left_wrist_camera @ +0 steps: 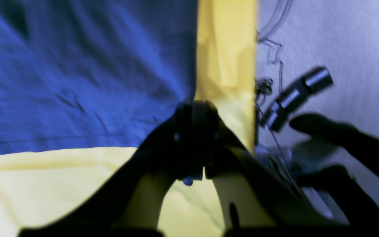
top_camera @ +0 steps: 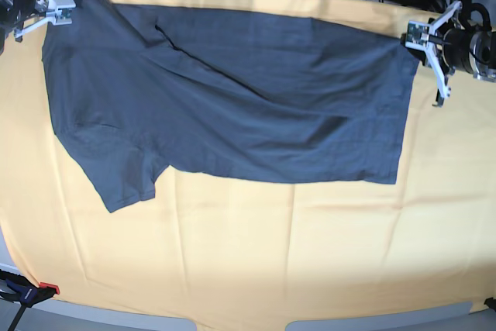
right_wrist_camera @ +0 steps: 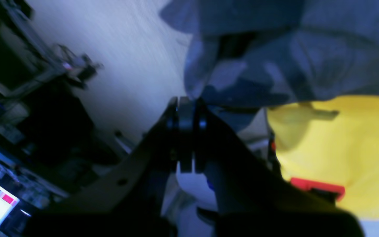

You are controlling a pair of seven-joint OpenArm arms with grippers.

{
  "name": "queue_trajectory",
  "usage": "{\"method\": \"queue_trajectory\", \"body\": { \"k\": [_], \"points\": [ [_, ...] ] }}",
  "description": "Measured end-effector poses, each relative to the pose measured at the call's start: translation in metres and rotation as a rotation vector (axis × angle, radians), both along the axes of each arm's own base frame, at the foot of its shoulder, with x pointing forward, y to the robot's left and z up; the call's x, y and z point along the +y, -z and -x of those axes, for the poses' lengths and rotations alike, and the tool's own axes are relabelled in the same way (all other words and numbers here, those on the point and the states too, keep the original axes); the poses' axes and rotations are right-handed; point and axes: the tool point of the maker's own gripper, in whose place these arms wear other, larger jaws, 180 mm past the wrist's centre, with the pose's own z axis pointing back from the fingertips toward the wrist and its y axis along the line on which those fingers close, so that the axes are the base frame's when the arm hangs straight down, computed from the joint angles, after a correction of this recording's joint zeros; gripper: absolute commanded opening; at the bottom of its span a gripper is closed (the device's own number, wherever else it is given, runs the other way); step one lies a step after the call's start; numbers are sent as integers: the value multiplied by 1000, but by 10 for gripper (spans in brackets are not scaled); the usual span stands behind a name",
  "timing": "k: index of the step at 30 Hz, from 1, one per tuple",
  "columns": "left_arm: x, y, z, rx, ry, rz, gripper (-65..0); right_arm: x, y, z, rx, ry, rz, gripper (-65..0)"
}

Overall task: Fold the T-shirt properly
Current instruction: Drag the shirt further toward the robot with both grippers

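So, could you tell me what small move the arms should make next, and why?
Probably open both end effectors near the table's far edge together, laying the T-shirt flat. The left end effector and right end effector each pinch a far corner, and the shirt's far side is held up off the table.

No legible text, label, brand, number or sign anywhere in these views.
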Motion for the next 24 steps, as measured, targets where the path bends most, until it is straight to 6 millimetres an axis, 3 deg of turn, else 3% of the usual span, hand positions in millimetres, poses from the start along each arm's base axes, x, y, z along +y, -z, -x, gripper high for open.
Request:
{"method": "queue_trajectory", "body": {
  "k": [3,7,11,18,24],
  "points": [
    [6,9,13,26,30,-34,-650,-10,8,3,-34,-48,40,-650],
    [8,11,14,30,30,-38,-650,-24,11,-5,-94,-118,104,-650],
    [7,12,18,57,2,-24,-650,-24,12,-5,-95,-118,103,-650],
    [12,32,70,197,55,-53,-650,-31,11,-9,-112,-143,138,-650],
    [17,34,71,184,84,-79,-650,-31,11,-9,-110,-141,137,-650]
  ]
}}
